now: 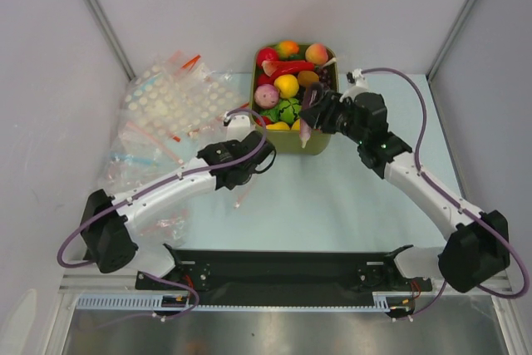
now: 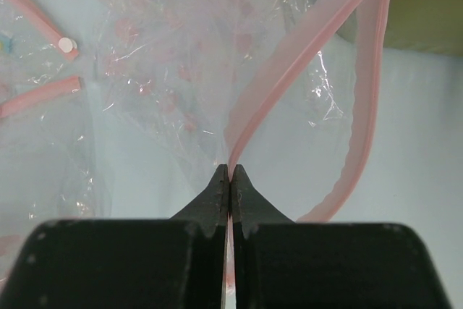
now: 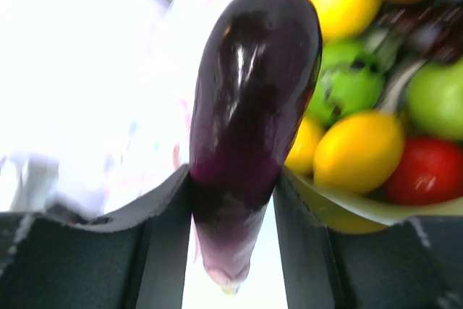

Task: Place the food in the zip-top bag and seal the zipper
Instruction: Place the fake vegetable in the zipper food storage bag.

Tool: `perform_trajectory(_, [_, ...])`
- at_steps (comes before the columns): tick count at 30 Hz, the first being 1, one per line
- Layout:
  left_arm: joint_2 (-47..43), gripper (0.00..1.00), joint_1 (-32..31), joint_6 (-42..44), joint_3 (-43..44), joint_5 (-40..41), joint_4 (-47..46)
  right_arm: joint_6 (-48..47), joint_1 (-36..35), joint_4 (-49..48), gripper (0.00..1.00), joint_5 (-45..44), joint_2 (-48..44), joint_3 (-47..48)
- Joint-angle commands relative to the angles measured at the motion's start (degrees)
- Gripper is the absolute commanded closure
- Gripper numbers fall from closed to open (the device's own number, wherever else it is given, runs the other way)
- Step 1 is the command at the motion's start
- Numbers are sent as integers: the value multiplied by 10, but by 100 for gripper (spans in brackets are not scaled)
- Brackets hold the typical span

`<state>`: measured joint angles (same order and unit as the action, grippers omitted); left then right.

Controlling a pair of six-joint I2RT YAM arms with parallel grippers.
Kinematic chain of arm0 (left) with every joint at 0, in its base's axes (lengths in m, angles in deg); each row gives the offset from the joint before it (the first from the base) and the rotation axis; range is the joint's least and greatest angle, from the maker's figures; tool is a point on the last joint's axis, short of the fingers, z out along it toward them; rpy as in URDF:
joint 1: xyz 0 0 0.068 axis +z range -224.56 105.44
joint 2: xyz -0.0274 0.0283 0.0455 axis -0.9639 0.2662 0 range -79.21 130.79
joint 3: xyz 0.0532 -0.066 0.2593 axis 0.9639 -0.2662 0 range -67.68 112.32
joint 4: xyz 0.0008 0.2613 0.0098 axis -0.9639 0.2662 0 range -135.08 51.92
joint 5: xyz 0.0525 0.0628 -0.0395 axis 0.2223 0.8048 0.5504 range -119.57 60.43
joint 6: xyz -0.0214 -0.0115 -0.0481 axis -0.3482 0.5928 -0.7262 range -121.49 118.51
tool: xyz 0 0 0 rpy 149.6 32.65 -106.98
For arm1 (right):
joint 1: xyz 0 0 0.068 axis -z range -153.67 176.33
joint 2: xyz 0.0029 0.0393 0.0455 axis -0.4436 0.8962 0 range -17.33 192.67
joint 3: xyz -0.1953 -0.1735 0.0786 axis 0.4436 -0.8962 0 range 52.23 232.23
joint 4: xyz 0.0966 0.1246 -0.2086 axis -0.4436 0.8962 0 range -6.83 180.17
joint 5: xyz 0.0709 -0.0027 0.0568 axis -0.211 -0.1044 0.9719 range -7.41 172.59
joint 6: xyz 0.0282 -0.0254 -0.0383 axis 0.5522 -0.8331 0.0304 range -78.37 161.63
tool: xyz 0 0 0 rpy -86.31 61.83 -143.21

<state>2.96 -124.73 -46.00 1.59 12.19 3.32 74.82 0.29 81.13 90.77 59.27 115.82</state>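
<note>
My left gripper (image 2: 230,173) is shut on the pale pink zipper (image 2: 289,70) of the clear zip-top bag (image 2: 181,56). The strip loops open toward the olive-green tub (image 2: 434,12). In the top view this gripper (image 1: 248,129) sits just left of the tub (image 1: 326,140). My right gripper (image 3: 233,179) is shut on a glossy purple eggplant (image 3: 253,85), gripped near its pale stem end. In the top view it (image 1: 320,110) holds the eggplant (image 1: 307,118) over the tub's front edge. The tub holds several toy fruits, among them a yellow lemon (image 1: 287,85) and an orange (image 1: 288,47).
A heap of clear white-dotted bags (image 1: 179,97) with red strips lies at the back left, and shows in the left wrist view (image 2: 40,95). A bag with a blue strip (image 1: 125,158) lies by the left arm. White walls close in the back and sides.
</note>
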Motion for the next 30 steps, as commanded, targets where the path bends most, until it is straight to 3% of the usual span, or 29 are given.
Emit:
perform_trajectory(1, [-32, 100, 3, 13, -8, -3, -24, -40, -16, -8, 63, 125, -60, -53])
perform_trajectory(8, [-53, 100, 4, 16, -28, -3, -48, -89, -80, -30, 63, 204, -146, -166])
perform_trajectory(19, [-99, 100, 3, 24, -61, -5, -80, -117, -185, -45, 68, 257, -15, -120])
perform_trajectory(30, [-153, 100, 2, 89, -130, -84, -197, -104, -200, -61, 68, 281, 33, -108])
